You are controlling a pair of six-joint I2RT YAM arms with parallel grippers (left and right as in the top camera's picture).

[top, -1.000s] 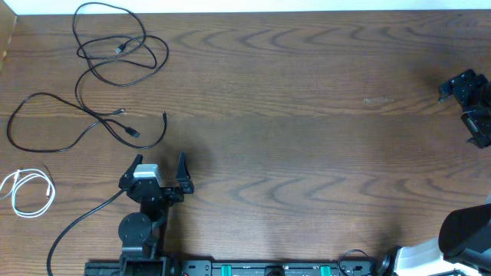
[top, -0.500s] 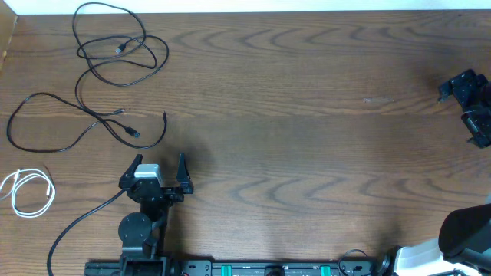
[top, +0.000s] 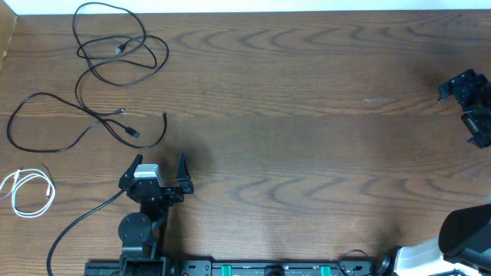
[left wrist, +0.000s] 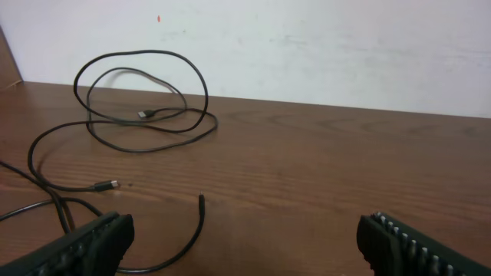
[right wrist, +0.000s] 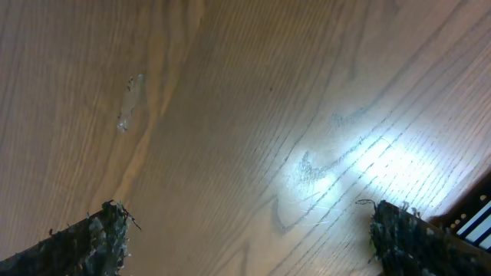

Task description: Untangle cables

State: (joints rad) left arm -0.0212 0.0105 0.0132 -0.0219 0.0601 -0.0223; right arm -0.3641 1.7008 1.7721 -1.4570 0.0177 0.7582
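Ok, overhead: the black cables lie in the far-left corner of the tabletop. One part is a loose multi-loop coil near the far edge. Below it, strands run toward a wide loop at the left edge, with plug ends pointing right. The strands cross between coil and loop, and I can't tell which strand belongs to which cable. White cable is a small coil on its own at the left edge, apart from the black ones. Left end effector sits just below the black strands, fingers spread wide, nothing between them. A thick black lead runs from beside its gripper. Right end effector is at the far right edge, well apart from all the cables, and its jaw gap is hard to read here.

Left wrist: left end effector is wide open and empty. The black coil lies ahead by the white wall, and a loose cable end lies just ahead of the left finger.

Right wrist: right end effector is wide open, holding nothing, over bare wood with a glare patch and a pale scuff.
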